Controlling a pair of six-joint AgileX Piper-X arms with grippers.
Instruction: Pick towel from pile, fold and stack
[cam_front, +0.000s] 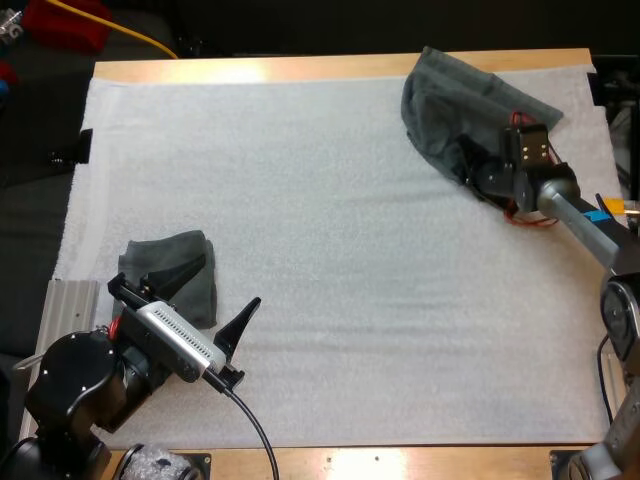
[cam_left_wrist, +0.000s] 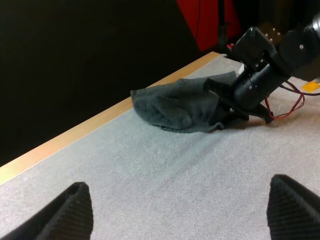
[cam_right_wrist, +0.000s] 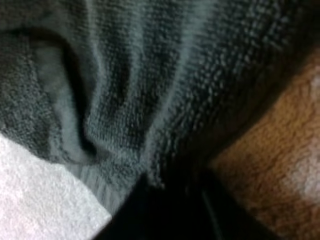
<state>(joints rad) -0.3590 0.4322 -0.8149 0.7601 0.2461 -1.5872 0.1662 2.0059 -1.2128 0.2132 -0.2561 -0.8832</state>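
Left jaws apart, right arm (cam_front: 565, 200) at towel (cam_front: 450, 95)

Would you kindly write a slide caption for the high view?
Towel folding: right gripper at the crumpled towel, far right; left gripper open by the folded towel, near left.

Nubby terry-cloth crumpled towel (cam_front: 450, 100), matt grainy white mat (cam_front: 350, 250), smooth wooden table (cam_front: 300, 68)

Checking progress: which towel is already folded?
The folded towel by the left gripper, flat and squared; the crumpled towel at the right gripper is bunched.
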